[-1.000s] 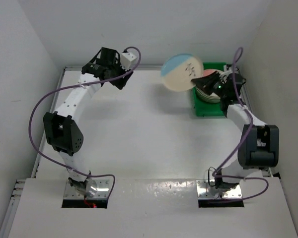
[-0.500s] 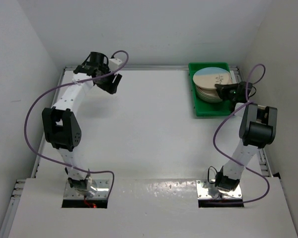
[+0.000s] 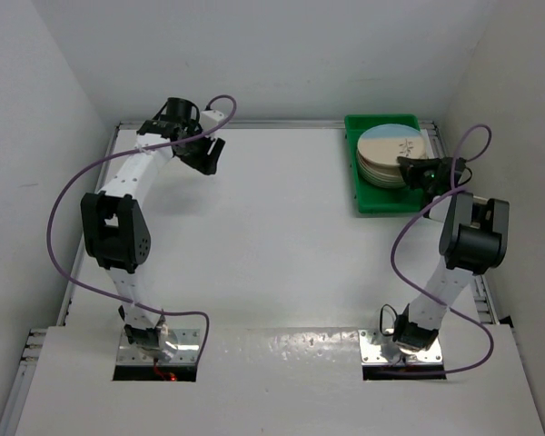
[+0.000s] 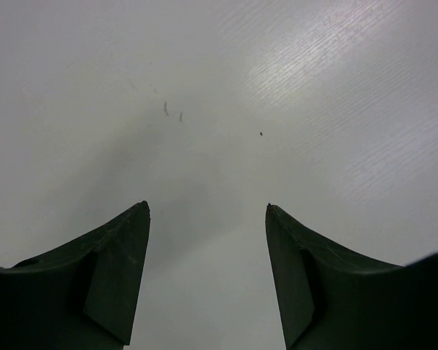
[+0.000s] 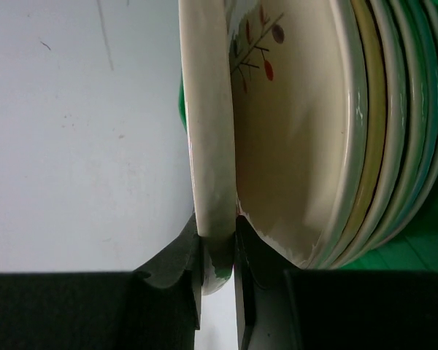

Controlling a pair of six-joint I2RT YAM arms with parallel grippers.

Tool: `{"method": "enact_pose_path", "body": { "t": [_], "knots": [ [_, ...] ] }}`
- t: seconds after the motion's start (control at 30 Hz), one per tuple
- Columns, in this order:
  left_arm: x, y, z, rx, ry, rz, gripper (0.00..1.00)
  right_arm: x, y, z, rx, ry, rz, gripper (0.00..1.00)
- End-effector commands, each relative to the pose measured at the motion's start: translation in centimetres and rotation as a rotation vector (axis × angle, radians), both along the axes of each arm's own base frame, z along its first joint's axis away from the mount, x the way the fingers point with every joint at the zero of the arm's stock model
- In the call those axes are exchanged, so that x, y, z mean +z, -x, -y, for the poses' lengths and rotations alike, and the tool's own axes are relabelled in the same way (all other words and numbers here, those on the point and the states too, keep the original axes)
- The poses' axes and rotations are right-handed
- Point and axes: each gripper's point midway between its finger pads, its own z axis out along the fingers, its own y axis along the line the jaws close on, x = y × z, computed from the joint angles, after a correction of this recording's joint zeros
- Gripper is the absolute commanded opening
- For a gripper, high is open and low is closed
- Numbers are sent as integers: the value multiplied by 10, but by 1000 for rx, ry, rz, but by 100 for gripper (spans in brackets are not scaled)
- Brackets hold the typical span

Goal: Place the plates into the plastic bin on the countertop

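In the top view a stack of plates point(image 3: 381, 168) lies in the green plastic bin point(image 3: 381, 202) at the far right of the countertop point(image 3: 272, 236). The top plate point(image 3: 388, 143), cream with a blue segment, rests over the stack. My right gripper point(image 3: 409, 166) is shut on this plate's near rim. In the right wrist view that rim point(image 5: 208, 146) is pinched between the right gripper point(image 5: 217, 244) fingers, with the other plates point(image 5: 379, 146) beside it. My left gripper point(image 3: 207, 159) hangs open at the far left, and the left wrist view shows the left gripper point(image 4: 208, 208) empty over bare countertop point(image 4: 204, 109).
White walls close in the countertop on three sides. Purple cables loop off both arms point(image 3: 68, 209). The bin's green floor point(image 5: 416, 248) shows past the stack in the right wrist view.
The blue-segment plate, held tilted up left of the bin a second ago, now lies over the stack in the bin. The right arm swung right. The left arm shifted slightly.
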Motion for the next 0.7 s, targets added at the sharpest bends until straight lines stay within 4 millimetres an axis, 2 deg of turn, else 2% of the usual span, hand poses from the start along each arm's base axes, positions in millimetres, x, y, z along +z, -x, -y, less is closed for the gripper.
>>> {"method": "enact_pose_path", "body": {
  "t": [0.0,0.03,0.17,0.27,0.3,0.33,0.37,0.4,0.43,0.47,0.5,0.57,0.6,0.63,0.67],
  "knots": [
    [17,-4,1,-4,31,40,67,107,-9,11,-20,113,310,0],
    [17,-4,2,-10,38,39,67,108,-8,12,-20,131,309,0],
    [21,-3,2,-17,34,51,67,90,-8,12,-15,136,244,0],
    [25,-3,1,-24,30,63,67,67,-8,9,6,145,150,3],
    [25,-3,1,-24,30,63,67,66,-9,8,18,163,140,15],
    [22,-1,1,-24,29,54,67,51,-5,4,33,151,66,20],
    [22,-1,1,-24,29,54,67,49,-3,2,47,176,51,25],
    [22,-1,1,-24,29,54,67,41,0,2,58,199,5,36],
    [22,-1,1,-24,29,54,67,31,5,-1,57,203,-51,41],
    [22,-1,1,-24,29,54,67,27,10,-1,58,215,-92,46],
    [22,-1,1,-24,29,54,67,32,7,4,54,296,-100,54],
    [22,-1,1,-24,29,54,67,18,21,-1,91,351,-218,63],
    [22,-1,1,-24,29,54,67,34,13,10,55,448,-223,66],
    [22,-1,1,-24,29,54,67,18,30,5,77,456,-344,68],
    [22,-1,1,-24,29,54,67,31,28,5,82,523,-344,68]
  ]
}}
